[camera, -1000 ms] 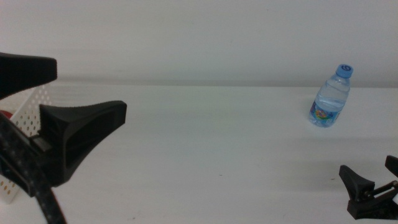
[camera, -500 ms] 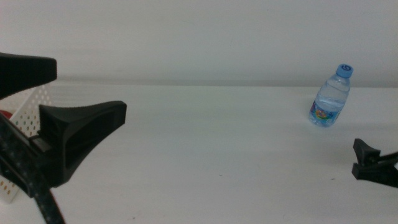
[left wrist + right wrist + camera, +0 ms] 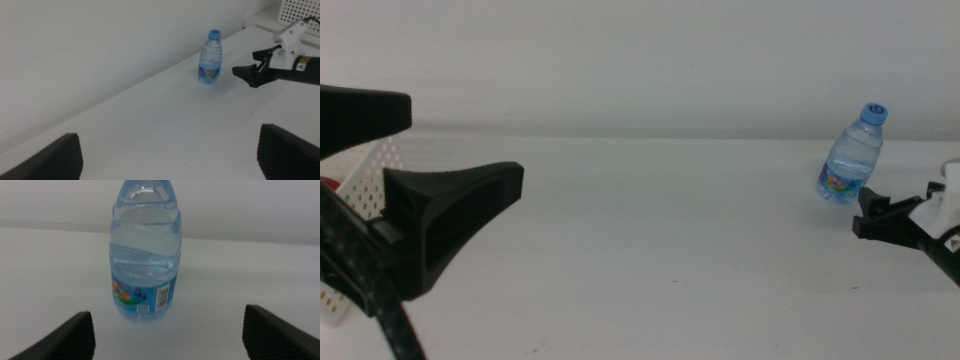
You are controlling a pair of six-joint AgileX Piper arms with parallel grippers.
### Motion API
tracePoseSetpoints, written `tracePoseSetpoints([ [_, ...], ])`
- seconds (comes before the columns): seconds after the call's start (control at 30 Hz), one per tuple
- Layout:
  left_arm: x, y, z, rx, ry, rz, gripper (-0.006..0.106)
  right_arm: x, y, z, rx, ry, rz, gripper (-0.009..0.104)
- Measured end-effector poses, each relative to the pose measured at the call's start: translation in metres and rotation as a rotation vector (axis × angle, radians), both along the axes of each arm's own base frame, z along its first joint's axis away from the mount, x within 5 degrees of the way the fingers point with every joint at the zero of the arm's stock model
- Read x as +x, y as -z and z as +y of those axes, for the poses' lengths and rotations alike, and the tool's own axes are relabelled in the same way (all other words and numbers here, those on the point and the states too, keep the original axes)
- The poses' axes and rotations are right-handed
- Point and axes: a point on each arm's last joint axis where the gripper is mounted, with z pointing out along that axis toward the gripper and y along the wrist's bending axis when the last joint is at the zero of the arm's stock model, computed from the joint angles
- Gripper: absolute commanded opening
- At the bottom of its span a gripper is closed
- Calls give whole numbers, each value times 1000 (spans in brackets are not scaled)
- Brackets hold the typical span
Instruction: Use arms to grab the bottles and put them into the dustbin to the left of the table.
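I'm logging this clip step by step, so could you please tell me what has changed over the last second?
The right gripper moved from the table's near edge toward the water bottle, open and not yet touching it. The bottle stayed upright in place; the left gripper stayed open beside the dustbin.

A small clear plastic water bottle [image 3: 852,160] is topped by a light blue cap, and its blue label, printed with small multicoloured figures and a white barcode patch, is seen clearly in the right wrist view [image 3: 145,255]. The wide flat worktop [image 3: 670,240] is plain white, and the white plastic basket [image 3: 360,180] is patterned with rows of small round holes, a patch of red being visible inside it. The left gripper [image 3: 380,170] is matte black, while the right gripper [image 3: 895,215] is black beneath a white wrist block.
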Motion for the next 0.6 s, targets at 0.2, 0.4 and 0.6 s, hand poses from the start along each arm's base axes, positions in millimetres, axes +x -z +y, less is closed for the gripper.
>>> tracePoseSetpoints([
  [0.2, 0, 0, 0, 0, 0, 0, 94, 21, 4, 1, -28, -16, 30, 79],
  [0.4, 0, 0, 0, 0, 0, 0, 94, 38, 7, 2, -32, -22, 52, 79],
  [0.6, 0, 0, 0, 0, 0, 0, 94, 49, 11, 2, -52, -32, 56, 79],
])
